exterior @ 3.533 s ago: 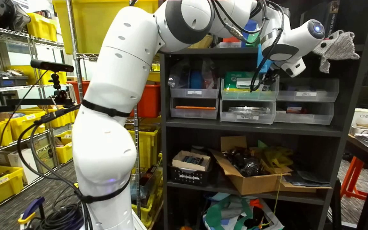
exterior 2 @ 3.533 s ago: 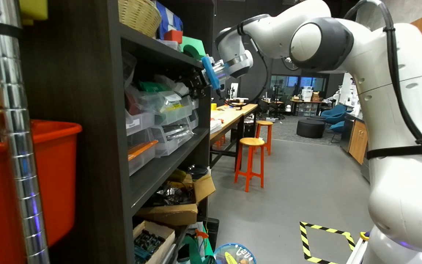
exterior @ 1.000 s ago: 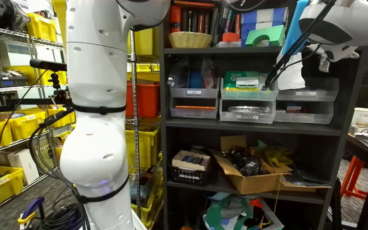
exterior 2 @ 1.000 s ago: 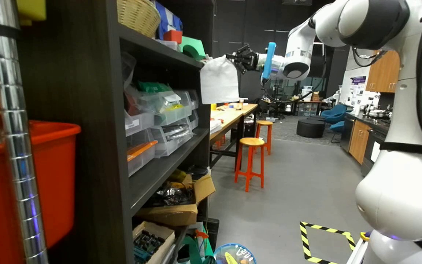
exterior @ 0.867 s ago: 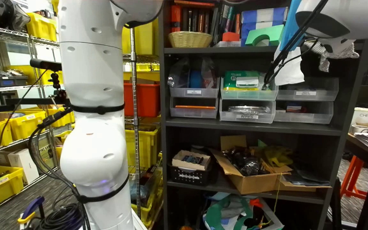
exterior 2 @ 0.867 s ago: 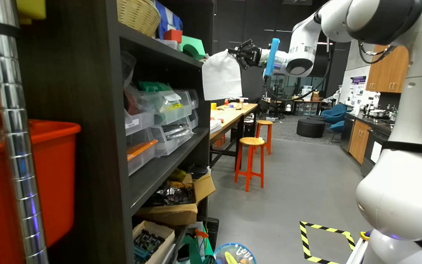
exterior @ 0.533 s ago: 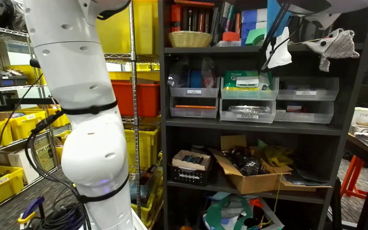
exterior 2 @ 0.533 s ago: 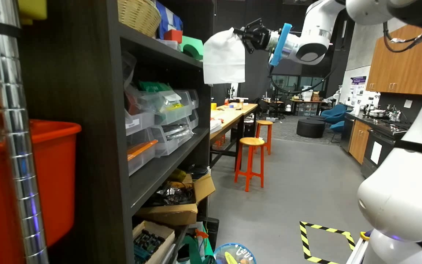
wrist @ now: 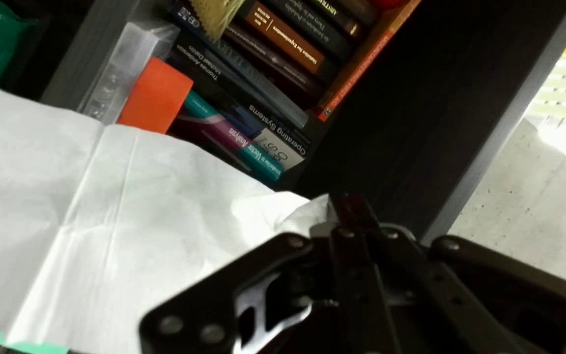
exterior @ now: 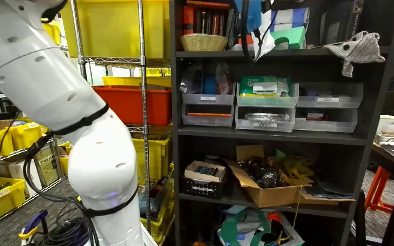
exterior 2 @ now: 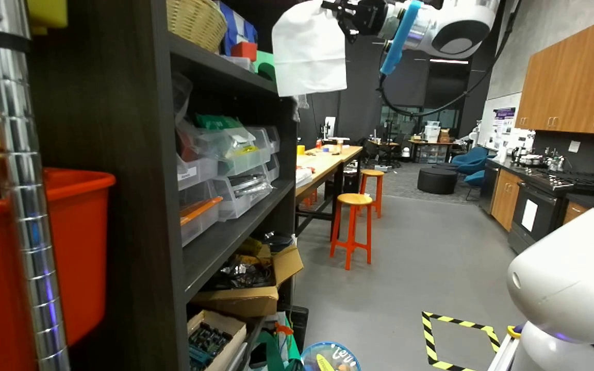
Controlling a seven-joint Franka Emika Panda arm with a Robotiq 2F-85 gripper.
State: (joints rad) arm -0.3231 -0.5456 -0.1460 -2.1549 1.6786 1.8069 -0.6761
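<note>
A thin white sheet [exterior 2: 310, 51], like a wipe or cloth, hangs from my gripper [exterior 2: 325, 5], whose fingertips are shut on its top edge. In the wrist view the sheet [wrist: 130, 231] fills the left side, creased, and runs up to the closed fingertips of the gripper [wrist: 352, 206]. Part of the sheet [exterior: 268, 37] also shows in an exterior view, in front of the upper shelf near a green arch block [exterior: 294, 36]; the fingers are hidden there. A green wipes pack [exterior: 264, 85] sits in a clear bin below.
The dark shelf unit [exterior: 272, 136] holds a wicker basket [exterior: 204, 42], books [exterior: 212, 22], and a striped box [exterior: 291, 18] up top. Labelled clear bins [exterior: 265, 119] stand mid-height. A grey knitted toy [exterior: 359, 51] hangs at the right. A cardboard box [exterior: 275, 196] sits lower.
Earlier the gripper was at the bin with the green pack. The white sheet then appeared in its grip, away from the bin, and has since risen to upper-shelf height.
</note>
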